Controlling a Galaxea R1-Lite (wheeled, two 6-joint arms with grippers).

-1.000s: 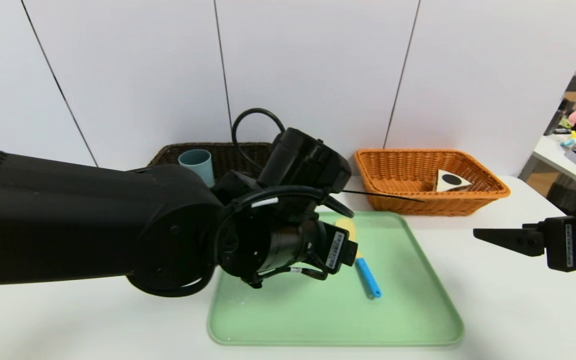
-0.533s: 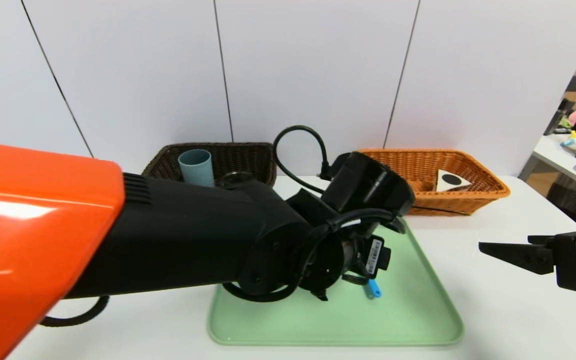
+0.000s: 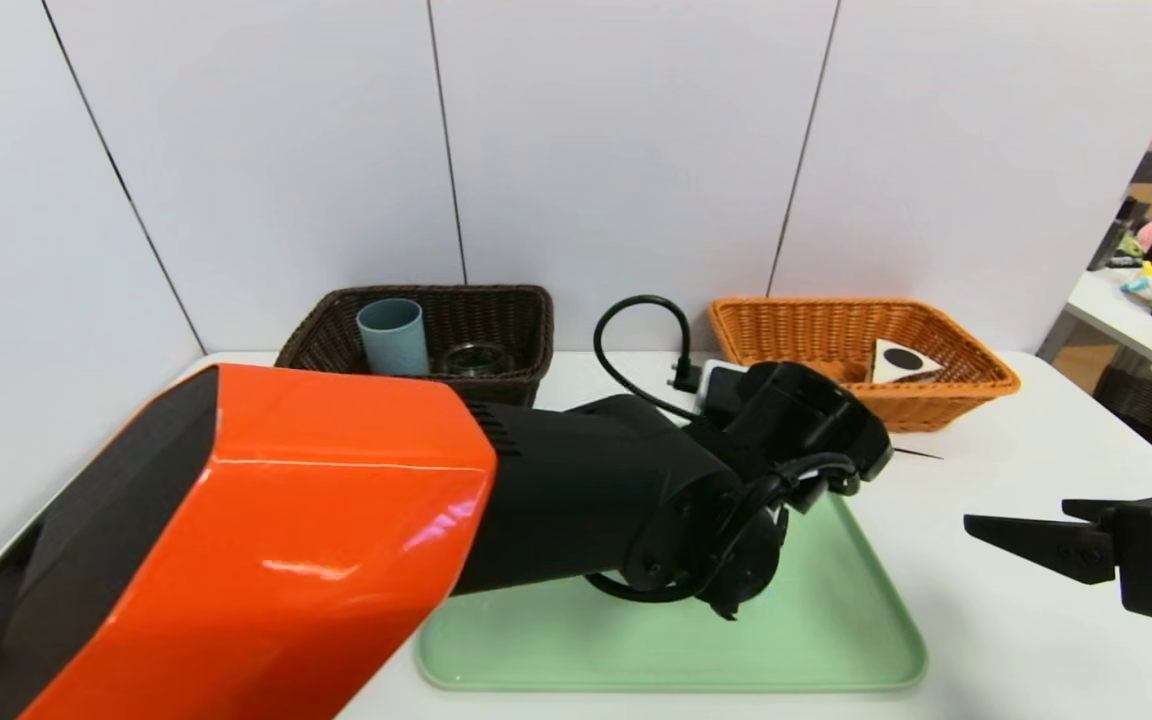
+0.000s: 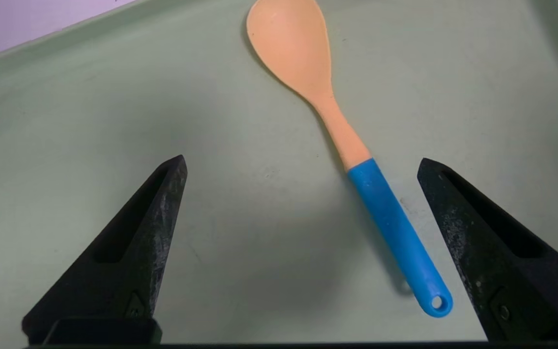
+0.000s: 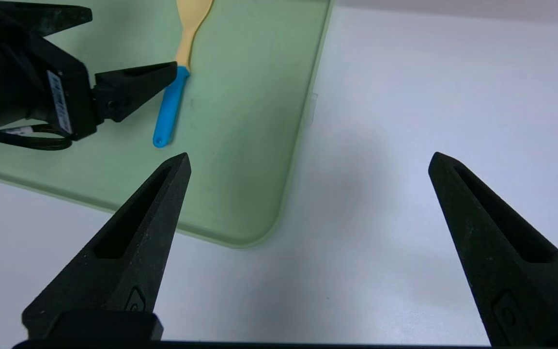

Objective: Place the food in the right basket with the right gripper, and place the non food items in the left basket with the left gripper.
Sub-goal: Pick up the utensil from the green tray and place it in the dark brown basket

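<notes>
A: Fingers spread wide on the left gripper, nothing between them but air above the tray. Spoon lying on the tray below, blue handle running obliquely between the two tips as the wrist sees it.

B: What has changed?

A: Left arm has swung farther over the tray this past second. From the head, the spoon's handle showed at first; now the arm hides nearly all of it. Dark brown wicker basket has come clear of the arm, blue-grey cup and glass jar inside.

B: Meaning?

A: Reach for the spoon, likely the last non-food item. Judged next: lower, square up to the handle, close. An oblique grip could twist it.

B: Food side?

A: Cake slice sits in the orange wicker basket. Right gripper idle over the white table beside the tray, its fingers apart too, holding nothing.
</notes>
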